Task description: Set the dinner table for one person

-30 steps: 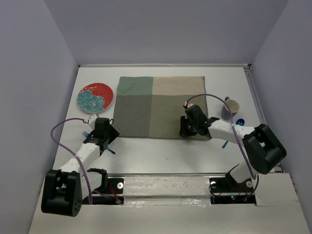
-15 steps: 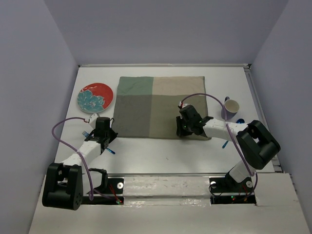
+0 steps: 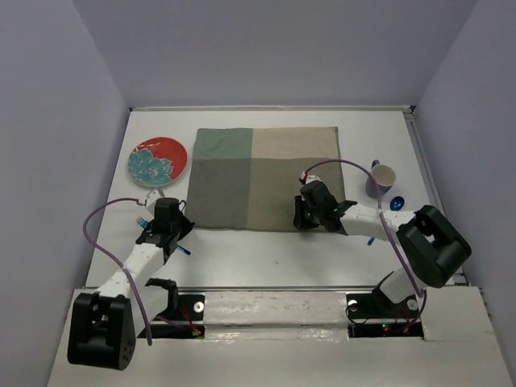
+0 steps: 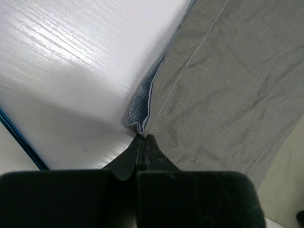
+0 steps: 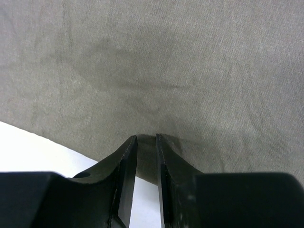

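Note:
The white dinner table (image 3: 274,262) carries a green-and-beige cloth mat (image 3: 262,177) at its middle. My left gripper (image 3: 181,222) sits at the mat's near left corner. In the left wrist view it (image 4: 144,137) is shut on that corner (image 4: 142,109), which curls up off the table (image 4: 71,66). My right gripper (image 3: 303,216) rests on the mat's near edge, right of centre. Seen from the right wrist, it (image 5: 146,137) stands open by a narrow gap astride the flat mat (image 5: 156,61).
A red plate with a teal flower (image 3: 159,160) lies at the left of the mat. A purple mug (image 3: 383,179) and a small blue thing (image 3: 396,204) are at the right. A thin blue utensil (image 3: 184,250) lies beside the left arm.
The left jaws have closed on the mat's corner. The right gripper has stayed in place on the mat's near edge, its jaws narrowing.

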{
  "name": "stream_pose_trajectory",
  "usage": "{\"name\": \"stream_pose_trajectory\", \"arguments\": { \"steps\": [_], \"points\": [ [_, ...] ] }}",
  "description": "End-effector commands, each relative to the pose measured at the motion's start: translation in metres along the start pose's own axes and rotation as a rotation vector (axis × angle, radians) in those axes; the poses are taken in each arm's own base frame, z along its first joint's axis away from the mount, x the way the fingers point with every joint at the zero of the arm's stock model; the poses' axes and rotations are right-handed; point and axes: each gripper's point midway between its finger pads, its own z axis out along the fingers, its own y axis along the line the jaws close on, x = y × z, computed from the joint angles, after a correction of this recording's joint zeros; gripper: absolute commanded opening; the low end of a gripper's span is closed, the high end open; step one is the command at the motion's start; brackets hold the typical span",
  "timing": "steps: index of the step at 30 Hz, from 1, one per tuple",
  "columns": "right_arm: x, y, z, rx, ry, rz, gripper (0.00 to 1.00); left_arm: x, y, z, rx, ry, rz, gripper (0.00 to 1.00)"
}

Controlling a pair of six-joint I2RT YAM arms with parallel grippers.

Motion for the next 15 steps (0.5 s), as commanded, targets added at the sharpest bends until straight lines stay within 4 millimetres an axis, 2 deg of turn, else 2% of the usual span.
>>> {"name": "stream_pose_trajectory", "arguments": {
  "steps": [1, 5, 8, 13, 14, 15],
  "points": [
    [0.04, -0.012, -0.007, 0.038, 0.094, 0.011, 0.28, 0.004, -0.002, -0.014, 0.03, 0.015, -0.062, 0.0],
    [0.039, -0.013, -0.015, 0.04, 0.09, 0.018, 0.28, 0.01, -0.006, -0.019, 0.063, 0.034, -0.103, 0.0],
    [0.039, -0.008, -0.021, 0.025, 0.084, 0.025, 0.28, 0.008, -0.006, -0.022, 0.058, 0.029, -0.111, 0.0],
    [0.036, -0.009, -0.024, 0.032, 0.076, 0.012, 0.28, 0.001, -0.018, -0.036, 0.11, 0.023, -0.147, 0.0],
    [0.033, -0.009, -0.025, 0.035, 0.071, 0.005, 0.28, -0.001, -0.021, -0.038, 0.121, 0.02, -0.162, 0.01],
    [0.031, -0.009, -0.025, 0.039, 0.065, -0.002, 0.28, -0.003, -0.022, -0.041, 0.128, 0.014, -0.164, 0.07]
  ]
}}
